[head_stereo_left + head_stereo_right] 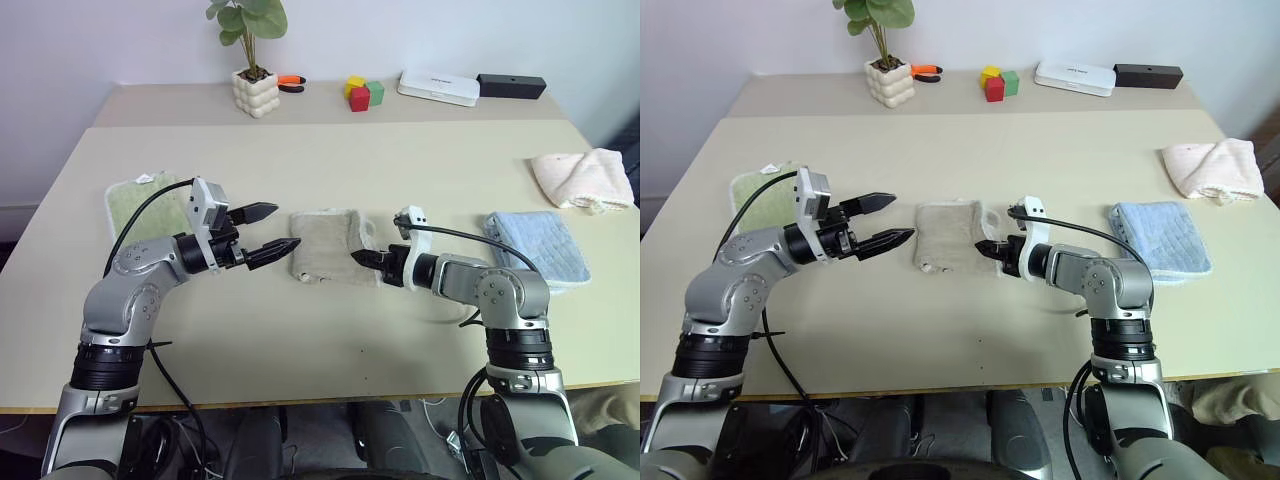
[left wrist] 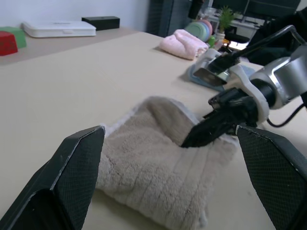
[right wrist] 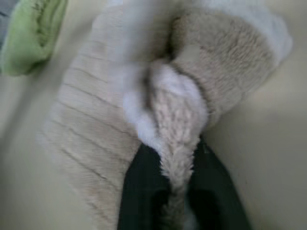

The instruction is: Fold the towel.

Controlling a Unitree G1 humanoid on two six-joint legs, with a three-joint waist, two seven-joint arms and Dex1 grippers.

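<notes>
Beige terry, the folded towel (image 1: 327, 244) is spread at the table's (image 1: 330, 340) middle, flanked by a green cloth (image 1: 140, 203) on the robot's left and a blue cloth (image 1: 540, 245) on its right, with a pinkish towel (image 1: 585, 178) farther off. A ridge at its right edge is pinched in the closed right gripper (image 3: 180, 191). The left gripper (image 1: 270, 232) is held wide apart, empty, just beside the towel's left edge; a potted plant (image 1: 252, 60) stands at the back.

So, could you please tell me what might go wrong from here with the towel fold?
The right pincer pinches only a thin ridge at the edge of the towel, so the cloth may slip free when pulled. The towel is still lying flat in a folded rectangle, so pulling could drag the whole thing. The open left pincer is close and could collide.
</notes>
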